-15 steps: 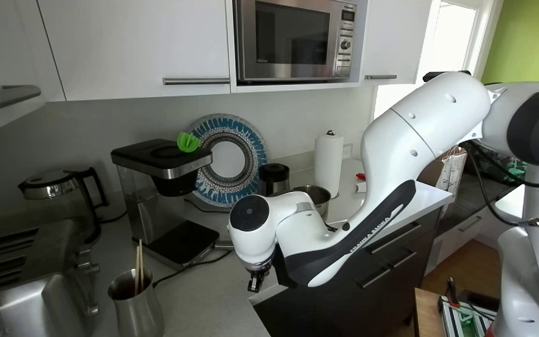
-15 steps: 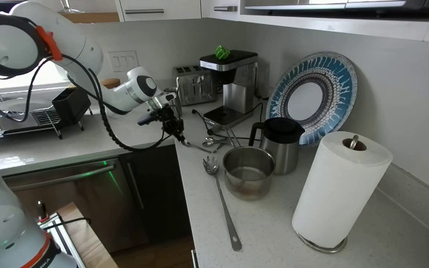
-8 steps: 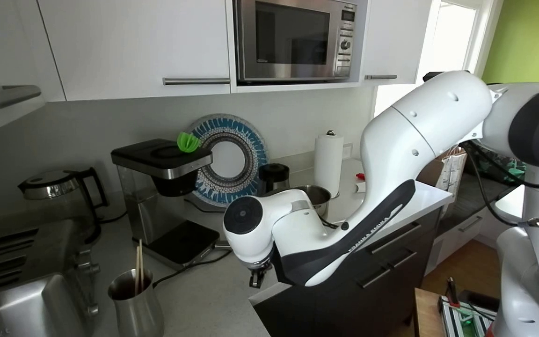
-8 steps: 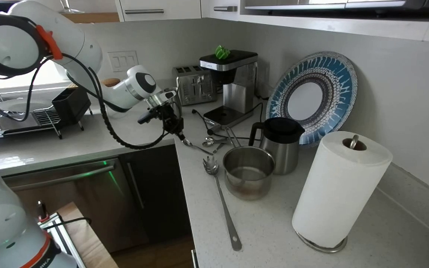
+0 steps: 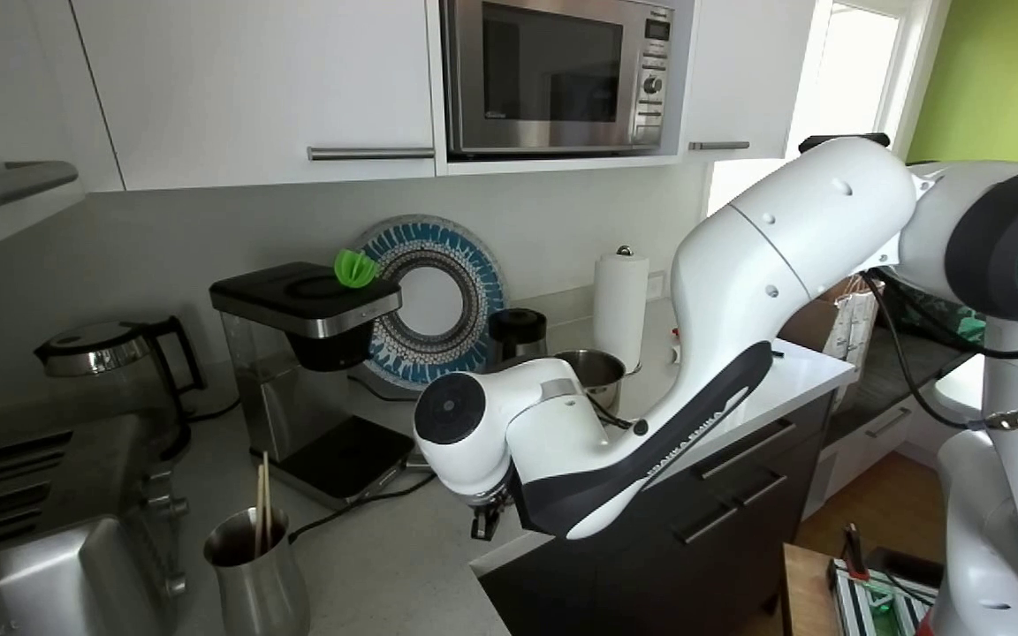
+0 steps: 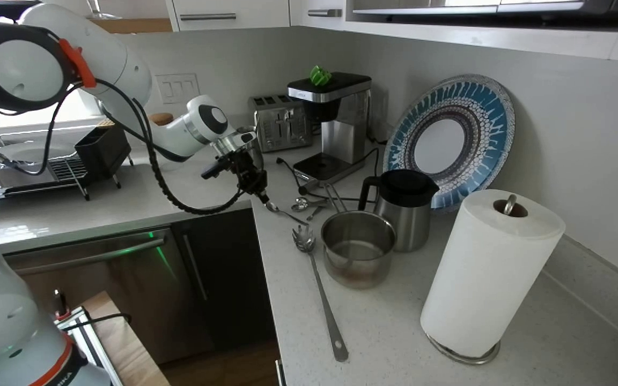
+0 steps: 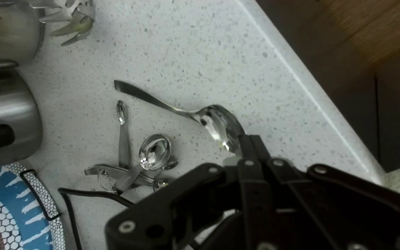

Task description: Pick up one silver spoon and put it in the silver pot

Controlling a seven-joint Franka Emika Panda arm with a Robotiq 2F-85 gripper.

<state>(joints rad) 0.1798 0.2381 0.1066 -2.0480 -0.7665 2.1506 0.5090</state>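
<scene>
Claw: pinches spoon at bowl's edge. Pot: right, nearer, in an exterior view; best lift spoon above its rim first.

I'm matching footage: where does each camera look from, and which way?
An exterior view: near the toaster, facing the pot and microwave; arm and tool show.
An exterior view: near the towel roll, facing the coffee maker; arm and tool show.
Wrist view: on the arm's end, facing down at the spoon; only the tool shows.
Both exterior views share the plate and pot.
</scene>
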